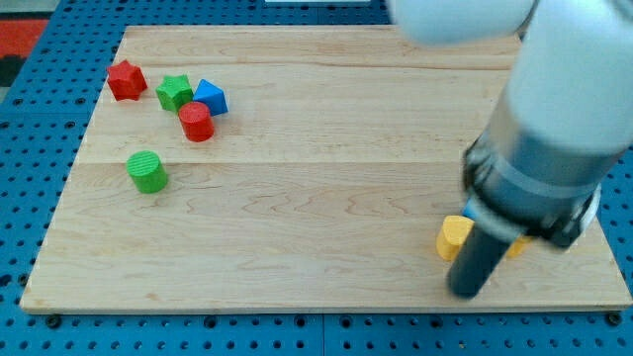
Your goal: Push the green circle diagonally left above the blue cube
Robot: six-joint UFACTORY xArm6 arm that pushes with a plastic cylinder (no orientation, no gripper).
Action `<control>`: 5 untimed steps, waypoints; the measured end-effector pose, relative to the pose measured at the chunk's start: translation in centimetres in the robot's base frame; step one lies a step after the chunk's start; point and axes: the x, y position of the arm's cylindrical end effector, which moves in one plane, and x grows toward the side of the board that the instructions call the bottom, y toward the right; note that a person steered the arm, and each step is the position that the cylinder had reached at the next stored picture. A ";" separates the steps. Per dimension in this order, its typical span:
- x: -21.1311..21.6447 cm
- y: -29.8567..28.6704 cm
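My tip point(465, 293), a bare rod end with nothing to open or close and nothing held, rests on the board at the view's lower right, just beside a yellow block point(454, 237). The green circle point(147, 171) lies well apart from it, far toward the view's left and somewhat higher, alone below a cluster. From my tip, the blue triangle point(211, 96) sits beyond and above that circle, with a red cylinder point(196, 122), green star point(174, 92) and red star point(126, 79) around it, so I judge the tip must first cross the board.
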 end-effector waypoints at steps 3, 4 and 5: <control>-13.3 -32.3; -15.7 -31.9; -17.0 -35.8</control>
